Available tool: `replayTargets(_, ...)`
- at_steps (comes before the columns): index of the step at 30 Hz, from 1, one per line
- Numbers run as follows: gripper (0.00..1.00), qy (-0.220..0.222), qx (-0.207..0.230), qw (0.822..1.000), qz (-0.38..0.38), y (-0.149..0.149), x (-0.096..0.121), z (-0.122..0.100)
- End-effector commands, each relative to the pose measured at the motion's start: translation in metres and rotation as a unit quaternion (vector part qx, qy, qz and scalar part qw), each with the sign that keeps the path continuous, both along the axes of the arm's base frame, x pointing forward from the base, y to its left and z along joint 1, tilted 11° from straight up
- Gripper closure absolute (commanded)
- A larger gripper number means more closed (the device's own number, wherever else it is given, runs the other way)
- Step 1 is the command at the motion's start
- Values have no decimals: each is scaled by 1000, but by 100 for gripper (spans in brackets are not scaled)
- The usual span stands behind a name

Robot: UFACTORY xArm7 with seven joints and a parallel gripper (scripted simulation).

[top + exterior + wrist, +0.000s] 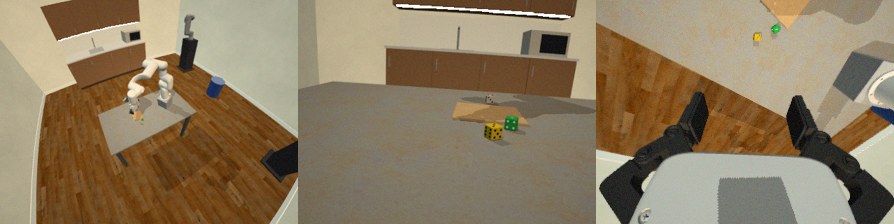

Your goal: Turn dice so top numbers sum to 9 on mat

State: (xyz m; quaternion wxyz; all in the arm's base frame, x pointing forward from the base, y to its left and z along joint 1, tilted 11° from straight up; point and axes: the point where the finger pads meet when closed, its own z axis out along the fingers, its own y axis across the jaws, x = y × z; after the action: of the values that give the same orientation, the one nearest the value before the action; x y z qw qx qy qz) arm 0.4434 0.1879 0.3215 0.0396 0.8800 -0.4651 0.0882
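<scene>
pincer (131, 113) (747, 104) spread wide and released, i am bending my arm (150, 68) over the table (122, 133) (403, 168) (721, 55). the tan mat (137, 115) (488, 113) (788, 11) is lying flat, its long axis running sideways in the exterior view. the yellow die (141, 123) (493, 131) (757, 37) is sitting off its near edge, an edge of the cube pointing forward; the green die (142, 119) (511, 123) (776, 29) is resting just beside the mat's corner, the white die (490, 99) beyond its far edge.
</scene>
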Motion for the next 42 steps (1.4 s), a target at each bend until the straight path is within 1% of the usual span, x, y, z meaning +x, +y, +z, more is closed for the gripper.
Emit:
replayTargets(1, 0, -2, 1, 1000, 0, 0, 1, 2)
replayTargets(17, 0, -2, 1, 1000, 0, 0, 1, 2)
replayTargets(19, 0, 0, 4, 1000, 0, -1, 2, -1)
replayTargets(21, 0, 10, 18, 1000, -3, -12, 8, -17)
replayTargets(23, 0, 26, 50, 998, -13, -38, 20, -51)
replayTargets(26, 0, 26, 50, 998, -13, -38, 20, -51)
replayTargets(27, 0, 33, 72, 997, -23, -57, 27, -73)
replayTargets(29, 0, 33, 72, 997, -23, -57, 27, -73)
replayTargets(30, 0, 36, 96, 994, -38, -79, 32, -95)
replayTargets(31, 0, 36, 96, 994, -38, -82, 33, -98)
replayTargets(34, 0, 36, 96, 994, -38, -82, 33, -98)
replayTargets(35, 0, 35, 119, 991, -57, -110, 36, -124)
replayTargets(38, 0, 35, 119, 991, -57, -110, 36, -124)
replayTargets(39, 0, 30, 140, 986, -82, -135, 36, -143)
replayTargets(40, 0, 30, 140, 986, -82, -142, 37, -149)
replayTargets(42, 0, 30, 140, 986, -82, -143, 37, -149)
